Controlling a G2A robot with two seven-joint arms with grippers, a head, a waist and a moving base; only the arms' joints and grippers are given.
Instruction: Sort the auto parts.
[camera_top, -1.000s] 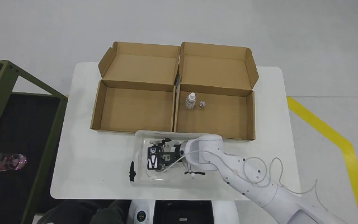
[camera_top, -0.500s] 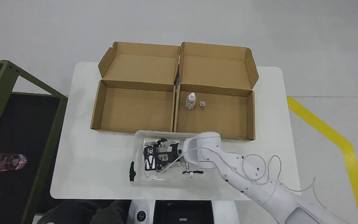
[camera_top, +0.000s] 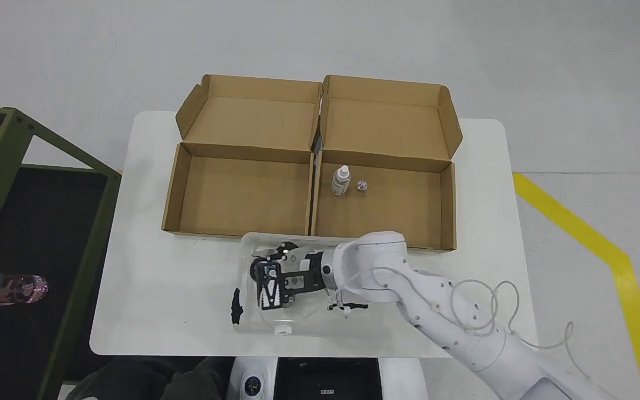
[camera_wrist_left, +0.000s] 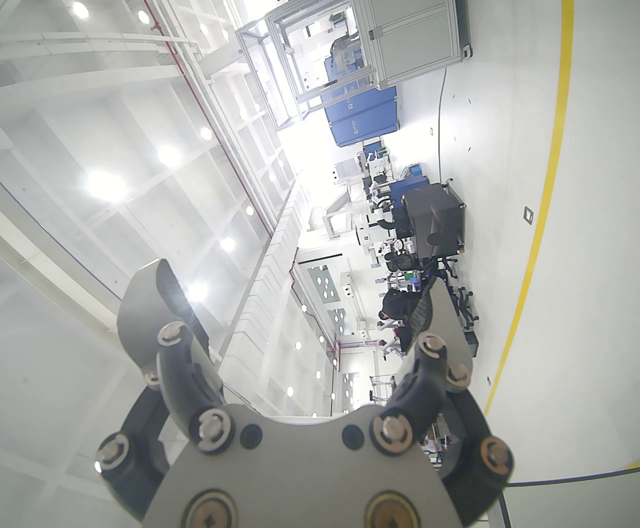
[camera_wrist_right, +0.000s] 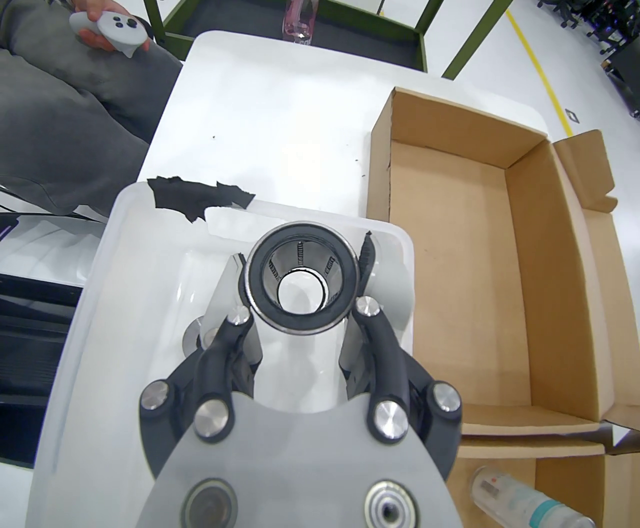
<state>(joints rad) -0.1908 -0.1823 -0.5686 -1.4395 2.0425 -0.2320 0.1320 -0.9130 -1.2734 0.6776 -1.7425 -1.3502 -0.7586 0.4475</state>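
Gripping a short cylindrical metal bearing sleeve (camera_wrist_right: 302, 255), the right gripper (camera_wrist_right: 303, 262) was found closed on it, one finger pressed to each side of the barrel. The sleeve presented a black ring face around a bright silver rim, with a hollow bore showing rows of small balls along its inner wall. It was held end-on inside the outline of the clear plastic bin (camera_wrist_right: 90, 310). Whether it touched the bin floor could not be determined.

From the top view, the right gripper (camera_top: 268, 283) was over the left half of the bin (camera_top: 247, 262), which sat at the middle of the near edge of the white table (camera_top: 150, 250). A strip of torn black tape (camera_wrist_right: 195, 197) was stuck to the bin's rim.

Two open brown cardboard boxes stood side by side, just beyond the bin, with lids folded back toward the far edge. The left box (camera_top: 240, 195) was nearer the left edge. The right box (camera_top: 400, 205) held a small white bottle (camera_top: 341, 181) and a small round metal part (camera_top: 363, 186), close together near the wall it shares with the left box.

The left gripper (camera_wrist_left: 295, 280) was open, fingers spread wide and holding nothing, aimed up at the room away from the table.
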